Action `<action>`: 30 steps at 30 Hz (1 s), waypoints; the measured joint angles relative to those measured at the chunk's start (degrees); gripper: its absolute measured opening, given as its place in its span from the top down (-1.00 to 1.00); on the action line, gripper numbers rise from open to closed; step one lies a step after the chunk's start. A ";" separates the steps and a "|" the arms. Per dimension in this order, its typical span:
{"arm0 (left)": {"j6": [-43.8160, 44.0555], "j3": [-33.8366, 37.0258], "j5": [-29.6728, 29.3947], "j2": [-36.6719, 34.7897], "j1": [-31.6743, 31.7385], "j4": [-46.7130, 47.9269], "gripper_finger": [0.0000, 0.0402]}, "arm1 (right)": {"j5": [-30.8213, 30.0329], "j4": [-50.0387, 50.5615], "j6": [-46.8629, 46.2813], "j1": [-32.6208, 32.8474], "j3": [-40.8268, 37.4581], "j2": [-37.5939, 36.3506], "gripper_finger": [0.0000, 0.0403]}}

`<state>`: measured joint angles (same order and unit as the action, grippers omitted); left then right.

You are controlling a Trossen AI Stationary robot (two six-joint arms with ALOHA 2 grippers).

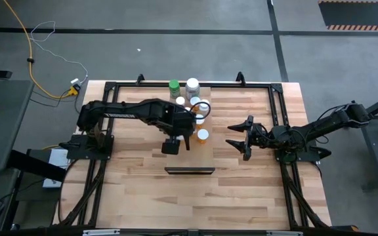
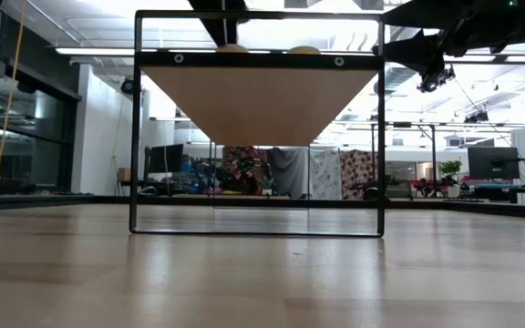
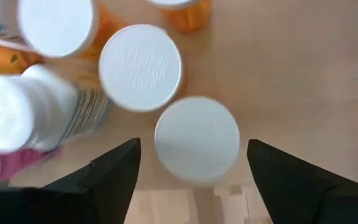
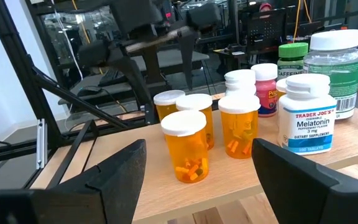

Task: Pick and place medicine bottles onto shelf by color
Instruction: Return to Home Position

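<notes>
Several medicine bottles stand upright in a cluster on the shelf, a pale board on a dark frame. They include orange white-capped ones, a pink one, a white Melatonin bottle and a green-capped one. My left gripper is open and points down over the cluster. Its fingers stand on either side of one white cap, above it and apart from it. My right gripper is open and level, to the right of the shelf, facing the bottles. The nearest orange bottle stands ahead of its fingers.
The low view shows the shelf's underside carried high on a black frame above the tabletop. A black rail frame borders the table. A large clear bottle stands at the far end of the cluster. Bare shelf board lies toward the near edge.
</notes>
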<state>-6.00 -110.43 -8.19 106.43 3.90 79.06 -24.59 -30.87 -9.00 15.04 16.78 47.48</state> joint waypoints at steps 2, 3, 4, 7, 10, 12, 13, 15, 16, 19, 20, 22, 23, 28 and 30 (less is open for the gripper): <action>0.94 -1.67 -0.28 -0.04 0.00 2.26 -0.42 | 0.02 0.00 0.01 0.00 0.00 0.00 -0.40; 1.36 -2.61 -0.44 -0.04 -0.02 3.60 -0.42 | 0.11 0.00 0.01 0.00 0.00 0.00 -0.40; 2.36 -3.62 -0.99 -0.02 -0.02 5.11 -0.42 | 0.21 0.00 0.01 -0.01 0.00 0.00 -0.40; 5.56 -6.15 -3.24 -0.82 0.00 7.53 -0.40 | 0.21 0.00 0.01 0.01 0.00 0.00 -0.40; 7.46 -6.30 -4.74 -3.73 -0.17 5.26 -0.38 | 0.25 0.00 0.01 -0.01 0.00 0.00 -0.40; 7.95 -5.65 -5.39 -6.83 -0.73 0.74 -0.36 | 0.59 0.01 -0.10 -0.01 0.00 0.00 -0.40; 7.97 -4.88 -5.93 -8.58 -1.29 -2.22 -0.35 | 0.73 0.05 -0.13 0.01 0.00 0.00 -0.40; 7.64 -1.98 -6.62 -13.13 -2.55 -8.69 -0.33 | 1.14 0.11 -0.58 0.14 0.00 0.02 -0.40; 7.12 0.06 -6.89 -15.66 -3.28 -11.22 -0.32 | 1.12 0.11 -1.04 0.36 0.00 0.06 -0.40; 6.37 8.36 -8.69 -24.47 -6.12 -19.81 -0.27 | 1.09 0.25 -0.85 1.13 0.00 0.11 -0.40; 6.26 11.99 -9.48 -27.63 -7.03 -22.54 -0.26 | 1.08 0.20 -0.32 1.36 0.00 0.09 -0.40; 5.66 20.05 -10.91 -34.52 -9.13 -30.33 -0.23 | 1.06 -0.05 0.28 1.85 0.00 0.11 -0.40; 5.13 25.06 -11.63 -38.32 -10.17 -33.77 -0.21 | 1.04 -0.52 0.34 2.03 0.00 0.11 -0.40; 0.73 50.10 -13.41 -55.18 -13.60 -56.74 -0.12 | 0.99 -1.29 0.45 2.06 0.00 0.11 -0.40; -0.98 59.27 -12.76 -60.87 -14.12 -65.80 -0.07 | 0.99 -1.49 0.46 2.06 0.00 0.11 -0.40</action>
<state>-6.98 -51.16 -20.95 45.56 -10.22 13.26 -23.59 -32.37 -8.55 17.10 16.78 47.59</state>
